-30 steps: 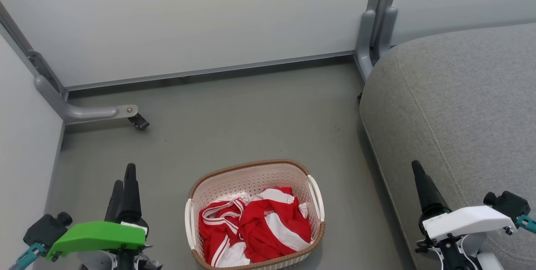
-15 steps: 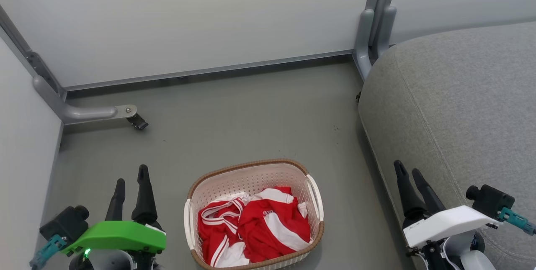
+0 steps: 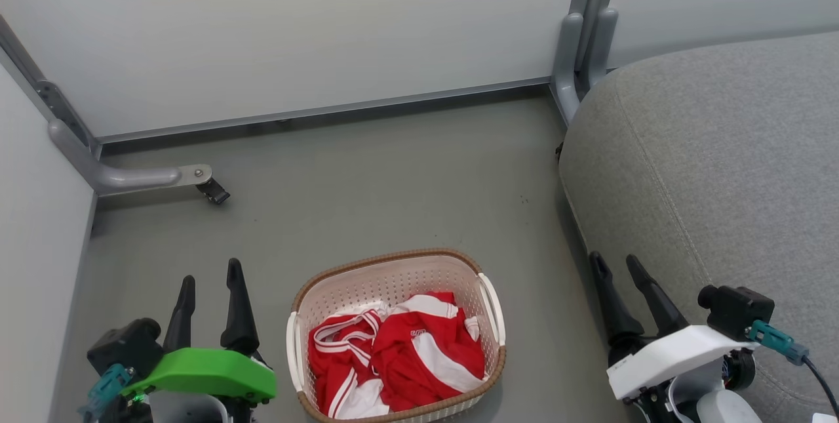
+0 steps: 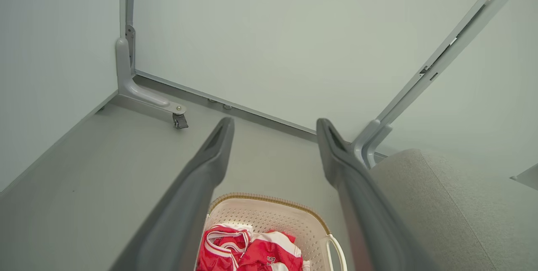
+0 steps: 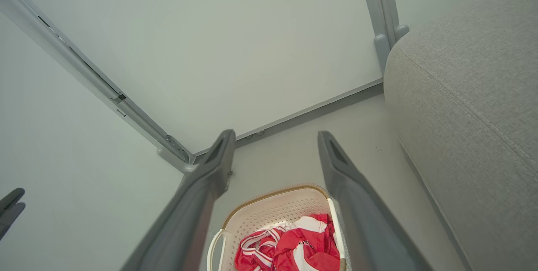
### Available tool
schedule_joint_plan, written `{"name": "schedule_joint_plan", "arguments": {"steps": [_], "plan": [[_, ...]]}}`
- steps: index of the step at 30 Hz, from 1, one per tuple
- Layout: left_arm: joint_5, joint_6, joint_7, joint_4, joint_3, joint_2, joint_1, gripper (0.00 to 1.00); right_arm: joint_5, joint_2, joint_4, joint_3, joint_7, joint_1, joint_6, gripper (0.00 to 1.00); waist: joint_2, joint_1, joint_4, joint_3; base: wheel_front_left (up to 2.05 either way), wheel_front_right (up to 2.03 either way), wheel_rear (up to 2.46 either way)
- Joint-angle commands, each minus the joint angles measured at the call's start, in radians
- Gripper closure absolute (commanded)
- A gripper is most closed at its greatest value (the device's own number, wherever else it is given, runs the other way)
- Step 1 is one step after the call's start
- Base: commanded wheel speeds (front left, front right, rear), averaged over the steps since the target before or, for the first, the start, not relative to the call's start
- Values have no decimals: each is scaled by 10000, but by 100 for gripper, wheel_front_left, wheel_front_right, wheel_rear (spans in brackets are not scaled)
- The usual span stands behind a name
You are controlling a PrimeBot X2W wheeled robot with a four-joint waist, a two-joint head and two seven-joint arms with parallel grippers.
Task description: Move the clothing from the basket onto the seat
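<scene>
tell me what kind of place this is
Likely a partitioned-off test corner staged as a home: pale partition panels on grey metal feet with a caster, a grey upholstered seat, and a basket of red clothing on the grey floor.

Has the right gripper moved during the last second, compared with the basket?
Yes. The right gripper has shifted left in the head view, closer to the basket, which stayed almost in place.

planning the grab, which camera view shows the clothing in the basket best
The head view: looking down, it shows the clothing whole, piled in the basket. The left wrist view has its upper part at the bottom edge, cut off; the right wrist view has somewhat more, also cut off.
</scene>
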Motion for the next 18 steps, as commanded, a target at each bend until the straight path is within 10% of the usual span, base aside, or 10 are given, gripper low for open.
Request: {"name": "schedule_joint_plan", "arguments": {"steps": [1, 18], "plan": [[361, 105, -102, -147, -89, 129, 32, 0, -338, -61, -139, 51, -101, 27, 3, 0, 0, 0, -3, -2, 0, 0, 0], [2065, 563, -530, -201, -651, 297, 194, 0, -2137, -78, -255, 364, -538, 145, 3, 0, 0, 0, -58, -1, 0, 0, 0]]}}
